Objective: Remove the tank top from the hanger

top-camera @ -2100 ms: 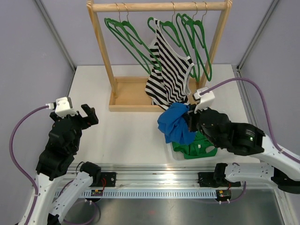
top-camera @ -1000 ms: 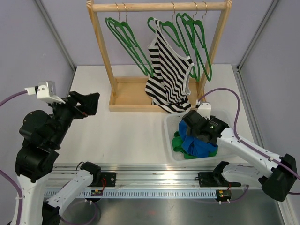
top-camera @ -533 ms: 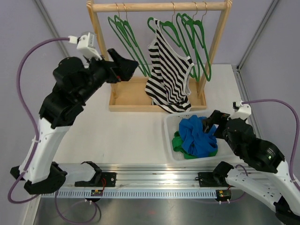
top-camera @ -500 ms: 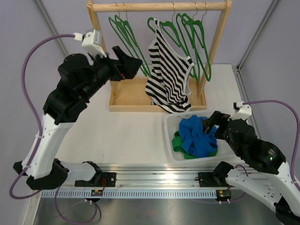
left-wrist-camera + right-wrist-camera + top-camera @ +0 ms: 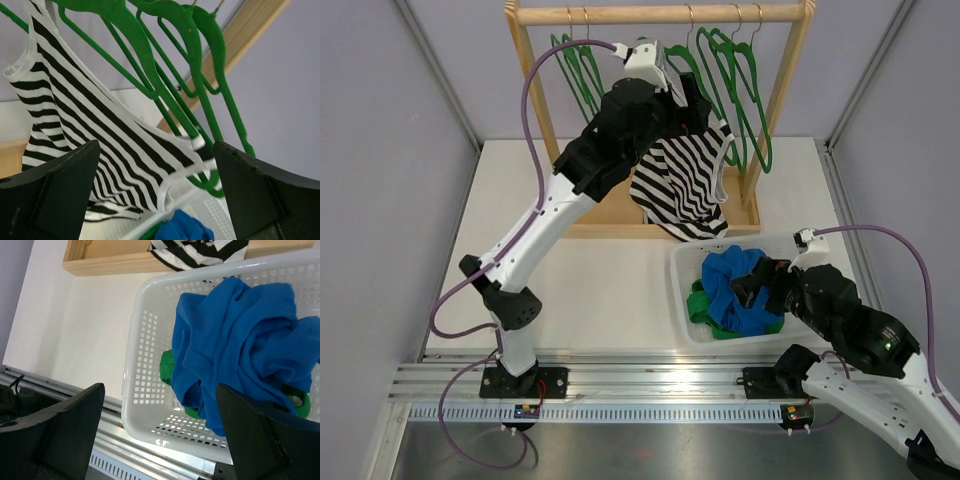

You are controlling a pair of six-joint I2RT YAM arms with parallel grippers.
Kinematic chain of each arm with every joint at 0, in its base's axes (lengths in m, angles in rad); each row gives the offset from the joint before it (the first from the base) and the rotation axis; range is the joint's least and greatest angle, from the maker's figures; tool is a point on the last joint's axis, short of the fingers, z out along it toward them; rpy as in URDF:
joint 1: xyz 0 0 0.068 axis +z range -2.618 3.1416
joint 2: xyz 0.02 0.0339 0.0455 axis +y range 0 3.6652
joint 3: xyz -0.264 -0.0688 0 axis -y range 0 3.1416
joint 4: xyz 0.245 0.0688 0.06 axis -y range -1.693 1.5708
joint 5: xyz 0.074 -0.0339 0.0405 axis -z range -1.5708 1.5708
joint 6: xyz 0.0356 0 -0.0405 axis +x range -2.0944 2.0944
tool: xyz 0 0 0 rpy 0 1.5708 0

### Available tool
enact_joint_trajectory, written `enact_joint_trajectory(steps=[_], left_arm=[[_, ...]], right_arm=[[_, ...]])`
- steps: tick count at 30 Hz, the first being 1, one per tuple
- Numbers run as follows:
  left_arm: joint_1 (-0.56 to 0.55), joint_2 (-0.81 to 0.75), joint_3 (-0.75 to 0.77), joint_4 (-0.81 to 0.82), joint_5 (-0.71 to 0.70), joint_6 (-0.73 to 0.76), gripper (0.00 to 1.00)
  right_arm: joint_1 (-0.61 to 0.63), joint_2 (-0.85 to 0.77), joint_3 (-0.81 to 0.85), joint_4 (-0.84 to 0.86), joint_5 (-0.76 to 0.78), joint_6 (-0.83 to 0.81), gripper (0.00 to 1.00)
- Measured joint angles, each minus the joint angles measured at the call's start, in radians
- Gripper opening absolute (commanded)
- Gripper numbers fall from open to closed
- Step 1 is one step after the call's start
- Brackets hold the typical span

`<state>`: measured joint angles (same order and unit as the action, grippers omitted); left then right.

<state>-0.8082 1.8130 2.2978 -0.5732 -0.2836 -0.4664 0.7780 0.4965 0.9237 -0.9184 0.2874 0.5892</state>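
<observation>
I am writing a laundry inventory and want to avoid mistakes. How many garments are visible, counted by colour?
Black-and-white striped tank top: 1
Blue garment, in the white basket: 1
Green garment, under the blue one in the same basket: 1
Total: 3
</observation>
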Motion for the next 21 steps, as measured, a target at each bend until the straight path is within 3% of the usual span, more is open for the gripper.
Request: enact_joint_trajectory(steps=[9,16,21], left_arm=[[-0.003,0.254,0.175,0.18,-0.103,0.079,0.98],[-0.01,0.296,0.175,0.174,-0.244,0.164,0.72],[-0.019,0.296,0.174,0.173,-0.331,0.237,0.46]], right_arm=[[0.0,-0.02,-0.075,0.047,-0.132,0.01,1.0],[0.0,-0.029,-0.101,0.066,-0.181,0.011,1.0],[0.0,-0.031,-0.106,0.089,-0.193,0.011,1.0]])
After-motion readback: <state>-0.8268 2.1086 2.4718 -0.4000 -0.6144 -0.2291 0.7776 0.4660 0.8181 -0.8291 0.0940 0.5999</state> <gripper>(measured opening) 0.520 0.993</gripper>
